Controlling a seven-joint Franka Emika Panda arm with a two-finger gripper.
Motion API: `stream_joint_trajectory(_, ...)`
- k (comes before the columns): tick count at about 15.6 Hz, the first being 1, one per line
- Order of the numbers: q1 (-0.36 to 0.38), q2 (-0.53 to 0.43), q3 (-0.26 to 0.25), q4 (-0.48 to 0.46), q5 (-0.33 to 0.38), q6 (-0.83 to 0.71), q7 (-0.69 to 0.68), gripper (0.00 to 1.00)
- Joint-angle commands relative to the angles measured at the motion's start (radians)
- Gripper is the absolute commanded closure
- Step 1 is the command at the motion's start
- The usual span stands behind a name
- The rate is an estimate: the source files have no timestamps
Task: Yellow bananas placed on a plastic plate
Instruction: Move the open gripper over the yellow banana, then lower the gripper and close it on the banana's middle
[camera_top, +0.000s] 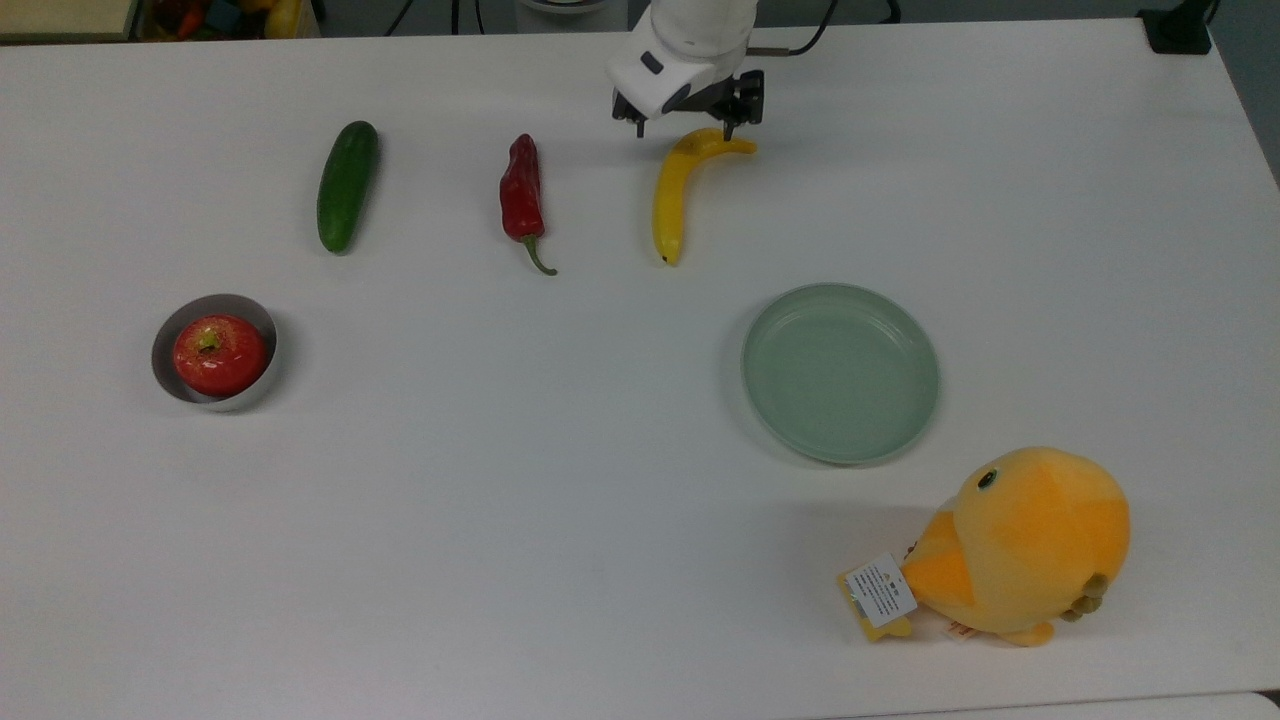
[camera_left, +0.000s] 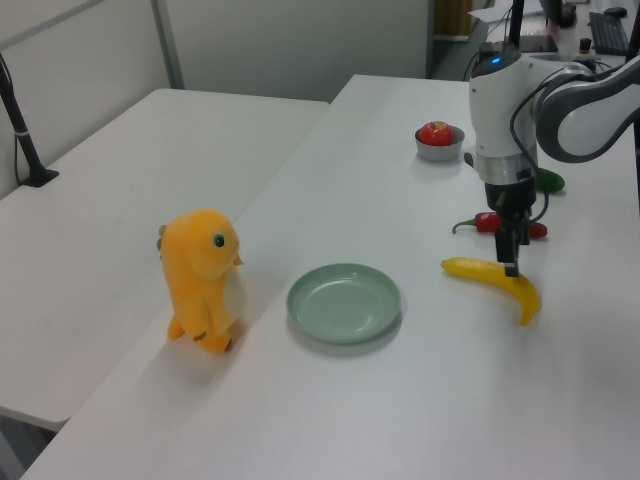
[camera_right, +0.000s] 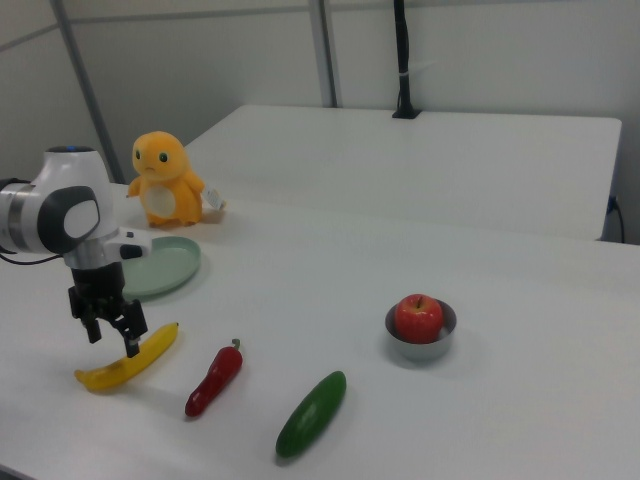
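Top view finds the white Franka arm's black two-finger gripper (camera_top: 687, 124) poised over the stem end of the smooth, bright yellow curved banana (camera_top: 672, 195), fingers spread to either side of the fruit and holding nothing. How close the tips are to the tabletop is hard to judge; the left view suggests they hang just above the banana (camera_left: 497, 276).

Nothing of the job appears done. The banana lies on the white table (camera_top: 560, 520), just beside but clear of the round, shallow, pale mint-green plastic plate (camera_top: 840, 371), which sits bare. Grasp, lift, carry and set-down all look to be ahead.

Outward from the tool, the count runs: one banana, one red chilli pepper (camera_top: 522, 193), one dark green cucumber (camera_top: 346, 184), one mint plate, one red apple (camera_top: 219, 354) resting inside one small silver metal bowl (camera_top: 262, 318), and one yellow-orange plush chick (camera_top: 1030, 541) standing near the plate.
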Motion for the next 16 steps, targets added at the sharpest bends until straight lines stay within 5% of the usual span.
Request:
stream_joint_trajectory(1,-0.028,0.007,0.003,-0.045,0.007,0.141,0.018,0.00)
stream_joint_trajectory(8,-0.042,0.031,0.002,-0.080,0.005,0.229,0.017,0.07)
stream_joint_trajectory(12,-0.042,0.036,0.003,-0.083,0.005,0.228,0.017,0.45)
stream_joint_trajectory(16,-0.047,0.034,0.003,-0.085,0.005,0.217,0.017,0.96)
